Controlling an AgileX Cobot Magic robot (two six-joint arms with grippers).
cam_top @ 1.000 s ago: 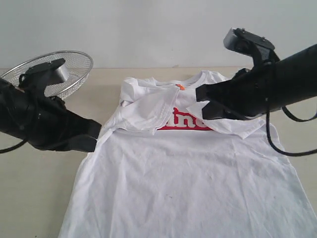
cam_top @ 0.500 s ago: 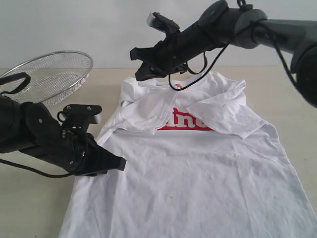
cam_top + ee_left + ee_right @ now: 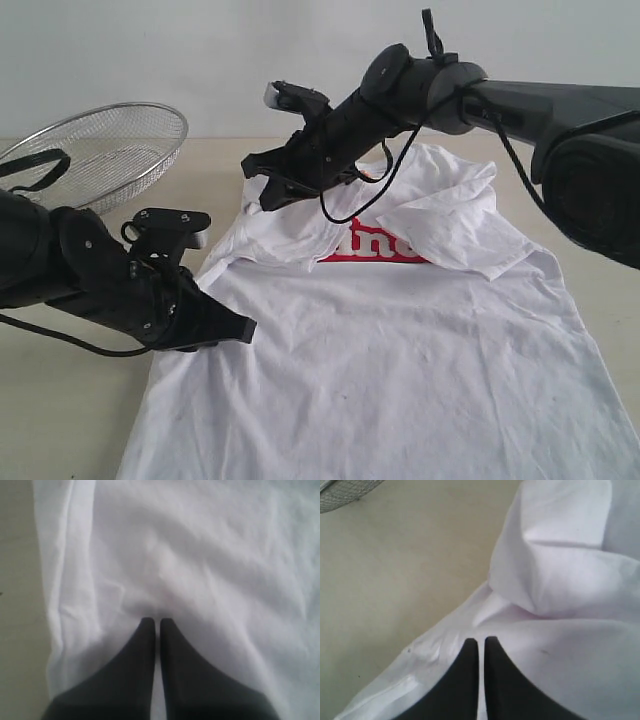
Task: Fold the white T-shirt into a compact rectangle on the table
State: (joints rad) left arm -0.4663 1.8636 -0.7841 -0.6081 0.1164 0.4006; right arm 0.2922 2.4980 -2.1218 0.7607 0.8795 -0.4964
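The white T-shirt (image 3: pixel 400 370) lies flat on the beige table (image 3: pixel 60 420), both sleeves folded in over the chest. Only part of its red lettering (image 3: pixel 372 246) shows, and the neck tag is partly hidden behind the right arm. My left gripper (image 3: pixel 240 330) is shut, low over the shirt's left side edge. In the left wrist view, the left gripper's (image 3: pixel 156 621) jaws are together over wrinkled cloth (image 3: pixel 210 555), with nothing between them. My right gripper (image 3: pixel 262 188) reaches across the middle to the shirt's far left shoulder. In the right wrist view, the right gripper (image 3: pixel 481 640) is shut over the folded sleeve (image 3: pixel 570 580).
A round wire-mesh basket (image 3: pixel 110 140) stands at the back left, tilted, just behind my left arm; its rim (image 3: pixel 345 487) shows in the right wrist view. Bare table (image 3: pixel 395 570) lies left of the shirt. The right arm's black cable (image 3: pixel 390 175) hangs over the collar area.
The right arm has swung from the shirt's right sleeve across to its far left shoulder and dropped lower. The left gripper has moved onto the shirt's left edge, then held still.
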